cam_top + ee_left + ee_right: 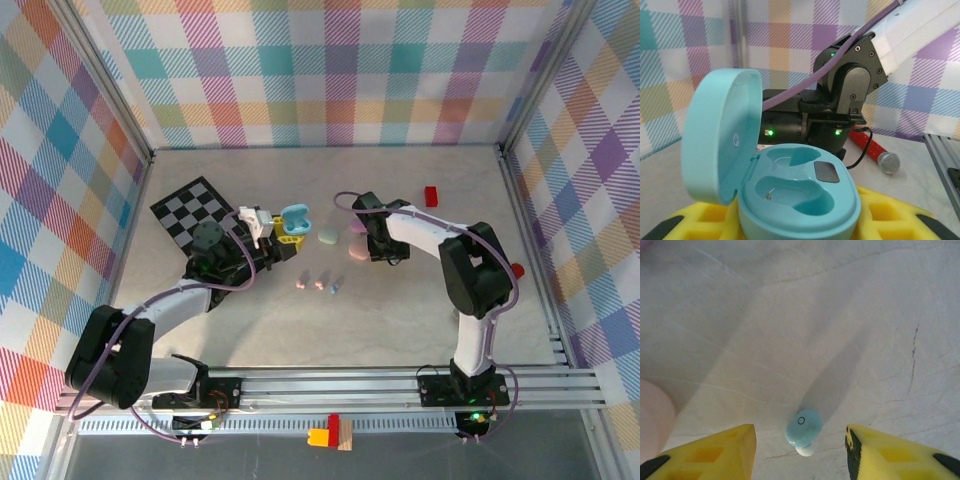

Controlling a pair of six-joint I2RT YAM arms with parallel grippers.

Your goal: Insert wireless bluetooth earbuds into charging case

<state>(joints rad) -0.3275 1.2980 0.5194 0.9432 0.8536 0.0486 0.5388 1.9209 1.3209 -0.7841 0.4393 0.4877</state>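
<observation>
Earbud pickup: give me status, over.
Left claw shut on open, empty light blue case. Right claw open, straddling light blue earbud on table, no contact. Pink case close beside it.

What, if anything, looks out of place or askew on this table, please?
Nothing looks damaged or spilled. The checkered mat lies skewed to the table's edges, and a red-and-yellow block sits off the table, beyond the near rail. The teal case stands open with both wells empty.
</observation>
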